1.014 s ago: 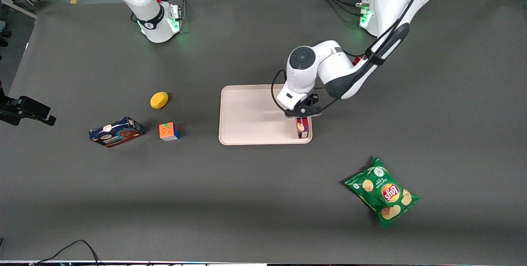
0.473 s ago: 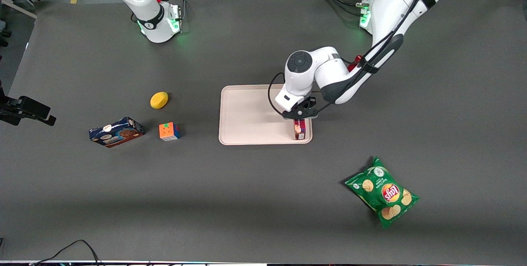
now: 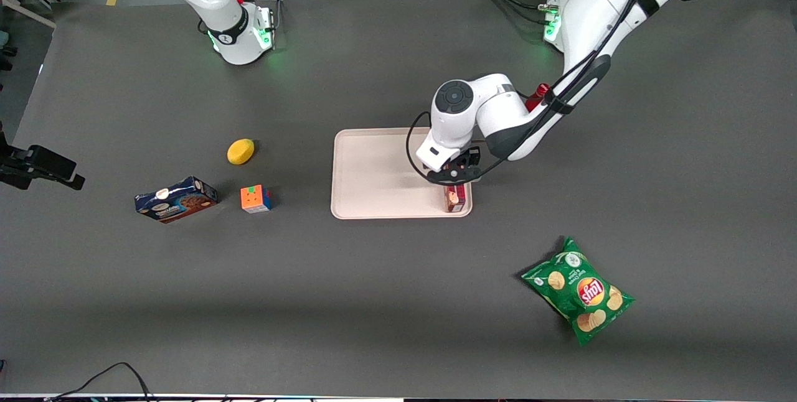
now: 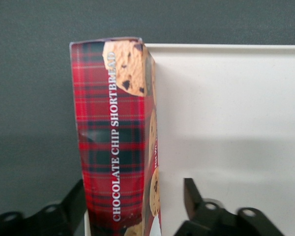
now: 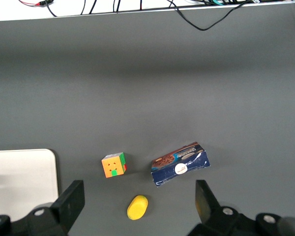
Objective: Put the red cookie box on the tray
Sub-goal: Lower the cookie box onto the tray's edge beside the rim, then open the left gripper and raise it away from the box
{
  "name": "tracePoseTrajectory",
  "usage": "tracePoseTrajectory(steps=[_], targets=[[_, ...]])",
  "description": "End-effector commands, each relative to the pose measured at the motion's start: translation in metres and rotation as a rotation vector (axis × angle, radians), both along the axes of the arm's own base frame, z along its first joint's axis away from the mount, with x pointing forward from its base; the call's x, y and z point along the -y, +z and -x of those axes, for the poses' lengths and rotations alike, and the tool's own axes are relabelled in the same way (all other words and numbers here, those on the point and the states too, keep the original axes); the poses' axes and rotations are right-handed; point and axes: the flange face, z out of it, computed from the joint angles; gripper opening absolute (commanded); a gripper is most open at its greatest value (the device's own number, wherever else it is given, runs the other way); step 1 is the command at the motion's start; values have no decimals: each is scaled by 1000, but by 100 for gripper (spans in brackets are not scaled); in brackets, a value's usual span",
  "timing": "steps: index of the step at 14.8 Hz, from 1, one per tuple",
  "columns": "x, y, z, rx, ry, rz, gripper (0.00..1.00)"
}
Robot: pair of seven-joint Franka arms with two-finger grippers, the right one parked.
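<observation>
Since the earlier frame the gripper (image 3: 456, 173) has lowered slightly; its fingers (image 4: 191, 194) stand spread, one clear of the red cookie box (image 4: 119, 137), gripping nothing; the box lies along the tray (image 3: 373, 172) edge nearest the working arm; release looks done; next, a straight-up retreat.

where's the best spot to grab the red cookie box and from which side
From above, closing across its two broad faces mid-length. The red cookie box stands on a long narrow edge at the tray rim, so that narrow width fits the open gripper, which straddles it.
</observation>
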Motion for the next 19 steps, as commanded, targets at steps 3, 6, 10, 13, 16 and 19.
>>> tracePoseTrajectory(steps=[3,6,10,13,16,19], targets=[[2,7,-7,24,5,-8,100],[-5,54,-26,77,-73,-39,100],[-16,168,-75,-14,-197,-40,100],[-50,258,-97,-38,-296,-64,100],[-143,337,-132,-158,-393,-20,100],[-244,393,-150,-135,-343,-5,100]])
